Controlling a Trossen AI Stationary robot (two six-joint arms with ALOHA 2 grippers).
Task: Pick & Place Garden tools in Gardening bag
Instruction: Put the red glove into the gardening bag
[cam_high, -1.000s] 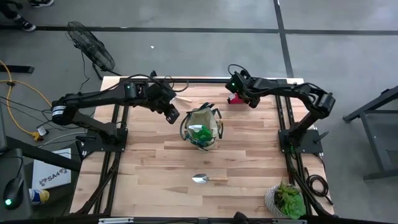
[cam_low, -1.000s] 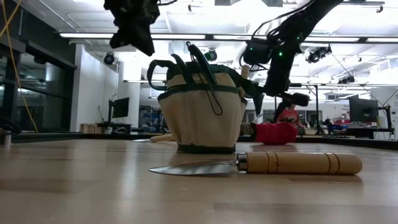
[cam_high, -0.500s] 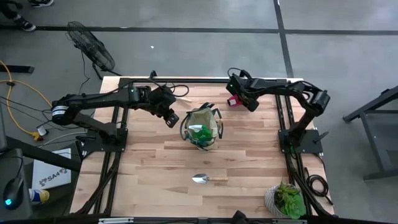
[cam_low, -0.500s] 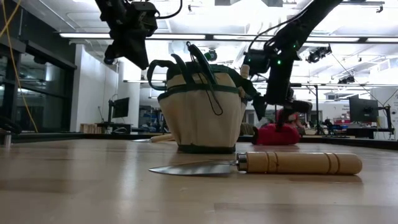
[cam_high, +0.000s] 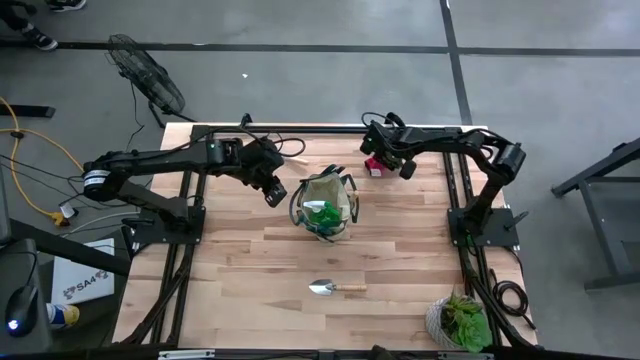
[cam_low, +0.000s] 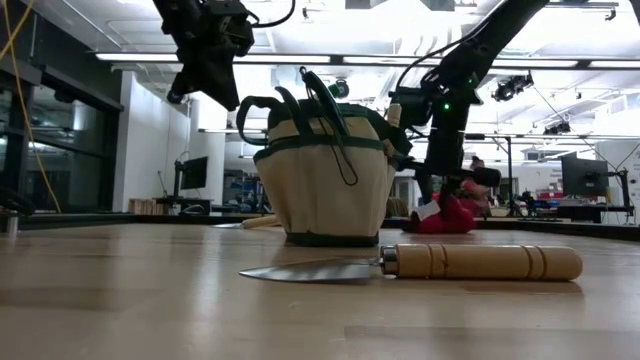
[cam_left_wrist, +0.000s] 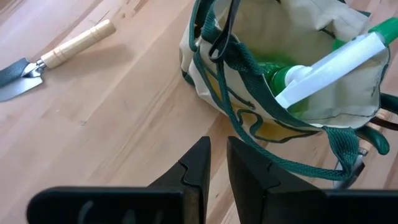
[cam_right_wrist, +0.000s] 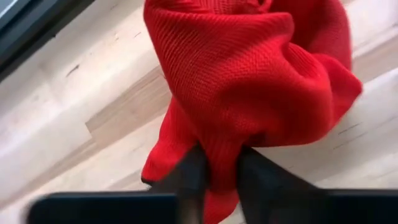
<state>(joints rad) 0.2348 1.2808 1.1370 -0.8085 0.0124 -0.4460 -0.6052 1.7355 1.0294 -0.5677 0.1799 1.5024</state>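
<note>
One red knitted piece (cam_right_wrist: 249, 81) lies at the desk's (cam_high: 260, 260) far edge, pinched in my right end effector (cam_right_wrist: 214, 171). Nearby, my clenched, empty left end effector (cam_left_wrist: 214, 165) hovers beside the gardening bag (cam_high: 325, 205).

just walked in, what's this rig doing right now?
It is packing garden tools into the gardening bag at mid-table. The right gripper has pinched the red knitted piece at the table's far edge; the piece looks bunched up but not clear of the wood. The left gripper hovers shut beside the bag, holding nothing. A green and white item sits inside the bag. One wooden-handled trowel lies on the table, near the potted plant.
</note>
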